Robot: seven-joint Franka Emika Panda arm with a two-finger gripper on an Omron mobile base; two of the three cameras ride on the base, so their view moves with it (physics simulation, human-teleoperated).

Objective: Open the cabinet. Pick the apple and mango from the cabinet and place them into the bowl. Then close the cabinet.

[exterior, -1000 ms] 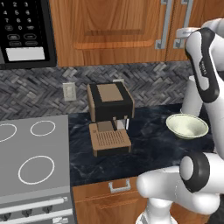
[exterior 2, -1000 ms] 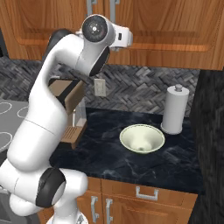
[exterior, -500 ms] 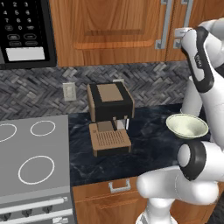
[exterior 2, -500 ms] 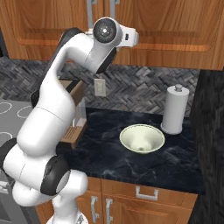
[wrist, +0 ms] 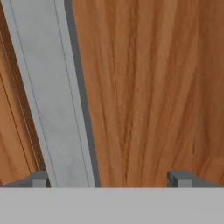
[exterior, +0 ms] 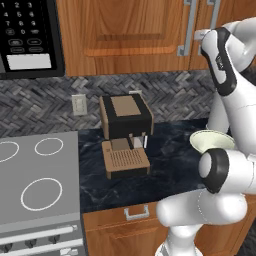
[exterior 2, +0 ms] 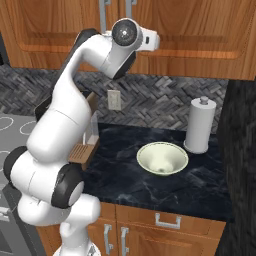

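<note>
We line up on the cabinet handle, doors not yet opened

From the left: one cabinet [exterior: 130,35] hangs shut above the tabletop [exterior 2: 150,180], showing two grey bar handles; one handle [wrist: 52,96] runs close before our gripper [wrist: 109,179], whose jaws stand wide apart, grasping nothing, the bar nearer one fingertip [wrist: 39,179]. We judge the door stiff and hinged, the metal bar slick, so we should clamp squarely across the bar and pull. One bowl [exterior 2: 162,159] sits empty on the tabletop beside one paper roll [exterior 2: 199,125]. Apple and mango presumably lie behind the doors.
</note>
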